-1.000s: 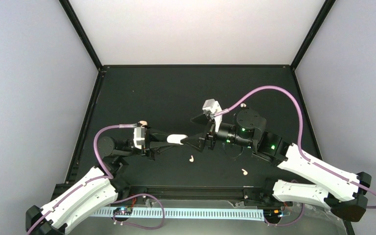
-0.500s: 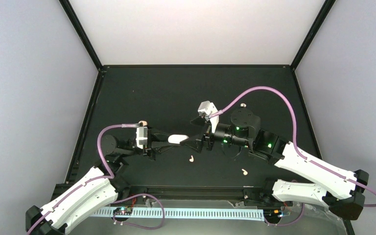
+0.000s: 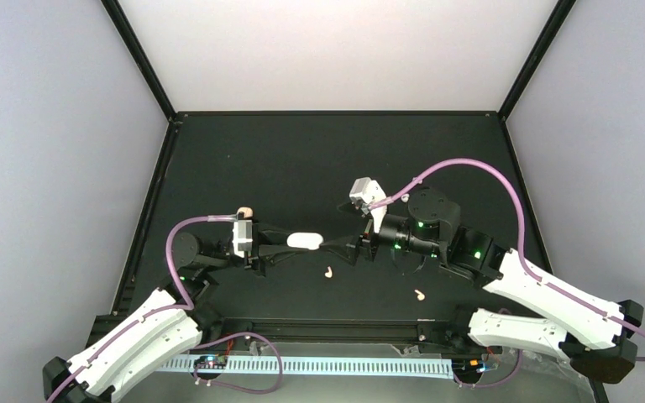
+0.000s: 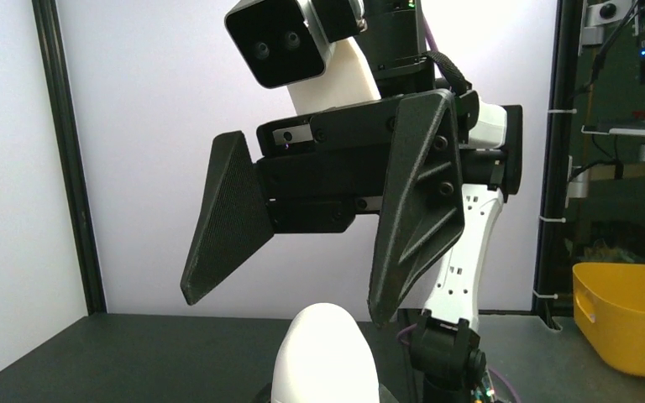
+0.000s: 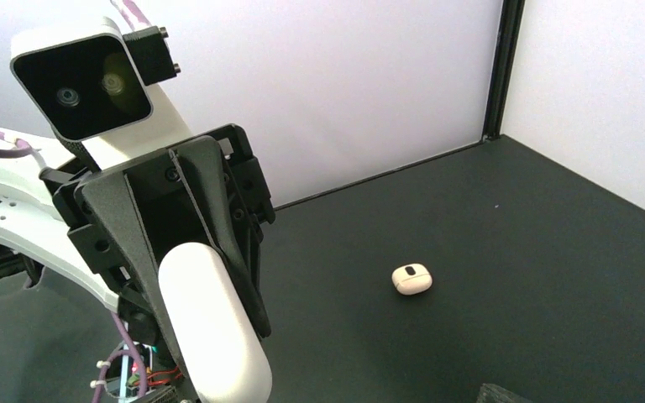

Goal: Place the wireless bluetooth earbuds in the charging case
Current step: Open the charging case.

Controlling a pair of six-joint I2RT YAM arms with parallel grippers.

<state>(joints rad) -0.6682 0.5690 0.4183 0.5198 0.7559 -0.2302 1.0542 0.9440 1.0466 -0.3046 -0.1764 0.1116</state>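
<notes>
My left gripper (image 3: pixel 296 241) is shut on the charging case (image 3: pixel 311 240), a glossy white pill held level above the table. The case's free end points at my right gripper (image 3: pixel 332 245). In the left wrist view the case (image 4: pixel 323 357) fills the bottom, and the right gripper (image 4: pixel 285 302) stands open just beyond its tip, touching nothing. The right wrist view shows the case (image 5: pixel 210 327) clamped between the left fingers. Two earbuds lie on the black table, one (image 3: pixel 328 272) below the case and another (image 3: pixel 420 295) near the front edge.
A small peach-tan lump with a dark spot (image 3: pixel 246 211) lies behind the left wrist and shows as the lump (image 5: pixel 411 280) on the mat. A purple cable (image 3: pixel 470 164) loops over the right arm. A yellow bin (image 4: pixel 630 315) stands beyond the table.
The right gripper has drawn back slightly to the right from the case's end, and its wrist has rolled a little. The left gripper has held still with the case.
</notes>
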